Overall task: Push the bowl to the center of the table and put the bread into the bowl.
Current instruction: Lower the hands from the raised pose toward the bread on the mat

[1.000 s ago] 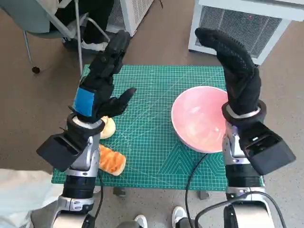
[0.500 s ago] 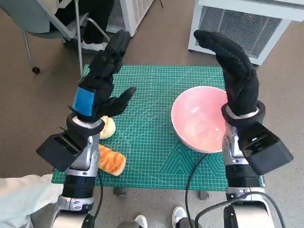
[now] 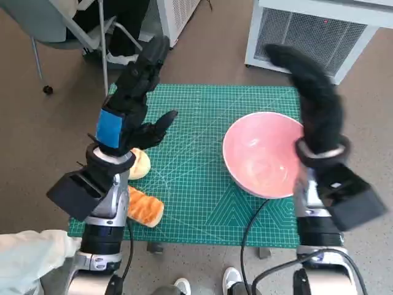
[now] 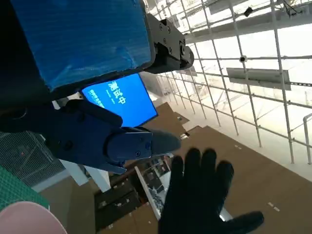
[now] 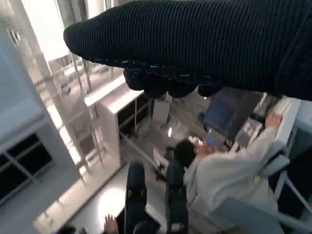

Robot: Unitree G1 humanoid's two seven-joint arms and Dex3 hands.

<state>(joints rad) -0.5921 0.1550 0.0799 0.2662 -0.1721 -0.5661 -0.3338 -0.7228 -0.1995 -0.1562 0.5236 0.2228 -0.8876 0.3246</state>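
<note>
A pink bowl [image 3: 264,153] sits on the right part of the green cutting mat [image 3: 196,123]; a sliver of its rim [image 4: 29,214] shows in the left wrist view. Two pieces of bread lie at the mat's left edge: a pale round one [image 3: 140,165] and an orange-brown one [image 3: 145,209], both partly hidden by my left forearm. My left hand [image 3: 132,101] is raised above the mat's left side, fingers spread, holding nothing. My right hand [image 3: 313,98] is raised above the bowl's right rim, blurred, fingers extended, empty. The gloved right hand [image 4: 204,195] also shows in the left wrist view.
A white ventilated cabinet [image 3: 307,31] stands beyond the table's far right, another white unit [image 3: 175,15] at far centre. A chair and a person's legs [image 3: 116,31] are at far left. A pale sleeve [image 3: 31,258] shows near left. A seated person [image 5: 229,170] appears in the right wrist view.
My right hand has shifted to the right, out past the bowl's right rim, and is motion-blurred. The left hand and bread have not moved.
</note>
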